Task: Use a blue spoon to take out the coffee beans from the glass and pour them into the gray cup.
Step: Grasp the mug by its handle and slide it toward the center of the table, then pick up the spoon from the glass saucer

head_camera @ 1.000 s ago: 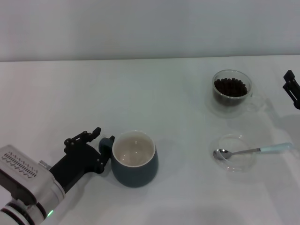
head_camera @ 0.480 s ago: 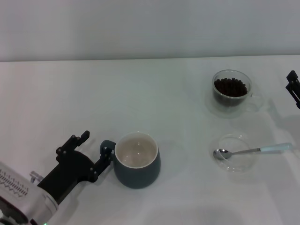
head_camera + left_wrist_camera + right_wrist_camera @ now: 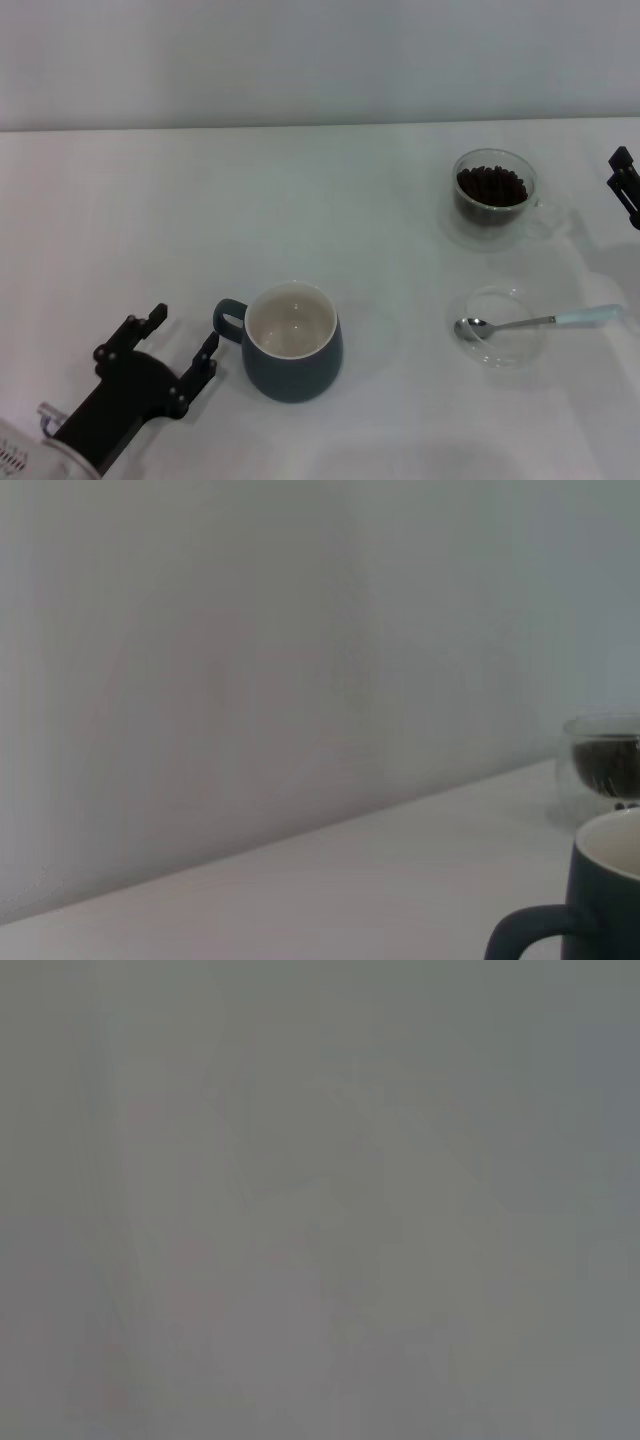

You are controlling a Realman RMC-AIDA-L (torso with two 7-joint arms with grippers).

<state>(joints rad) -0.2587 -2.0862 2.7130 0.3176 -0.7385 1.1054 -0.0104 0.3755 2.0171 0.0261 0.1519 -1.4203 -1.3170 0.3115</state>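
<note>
The gray cup [image 3: 292, 341] stands upright at the front centre-left, handle pointing left; it also shows in the left wrist view [image 3: 590, 900]. My left gripper [image 3: 182, 344] is open and empty, just left of the cup's handle and apart from it. The glass [image 3: 494, 199] holding the coffee beans [image 3: 491, 186] stands at the back right, also in the left wrist view [image 3: 603, 768]. The blue spoon [image 3: 540, 321] lies with its bowl in a clear saucer [image 3: 497, 340]. My right gripper [image 3: 626, 183] shows only partly at the right edge, right of the glass.
The white table [image 3: 330, 210] meets a pale wall at the back. The right wrist view shows only a blank grey surface.
My left gripper has let go of the cup's handle and drawn back toward the front left. The cup stays standing, shifted slightly. The right gripper has barely moved.
</note>
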